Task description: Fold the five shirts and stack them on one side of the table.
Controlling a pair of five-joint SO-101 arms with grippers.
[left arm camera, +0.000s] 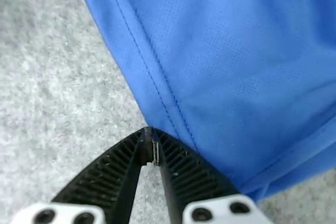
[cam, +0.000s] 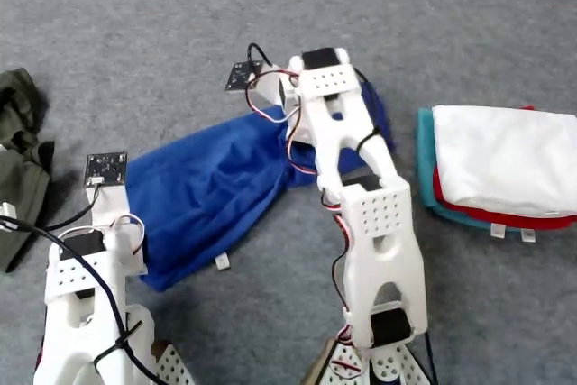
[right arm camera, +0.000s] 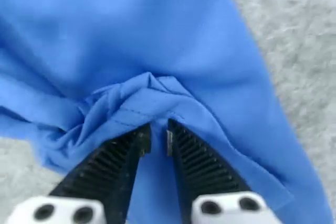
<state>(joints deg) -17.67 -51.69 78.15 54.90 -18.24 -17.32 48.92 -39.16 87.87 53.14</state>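
Note:
A blue shirt (cam: 212, 191) lies crumpled across the middle of the grey table. My left gripper (left arm camera: 151, 148) sits at its near left edge, with its fingertips closed together on the stitched hem (left arm camera: 157, 103). Right of the shirt's middle, my right gripper (right arm camera: 158, 139) is slightly open at a bunched fold of the blue cloth (right arm camera: 142, 95). A folded stack stands at the right: a white shirt (cam: 505, 164) on top of a red one (cam: 514, 218) and a teal one (cam: 425, 160).
A dark green shirt (cam: 20, 151) lies crumpled at the table's left edge. Bare grey table (cam: 135, 51) stretches along the far side and between the blue shirt and the stack. Wooden furniture stands beyond the far edge.

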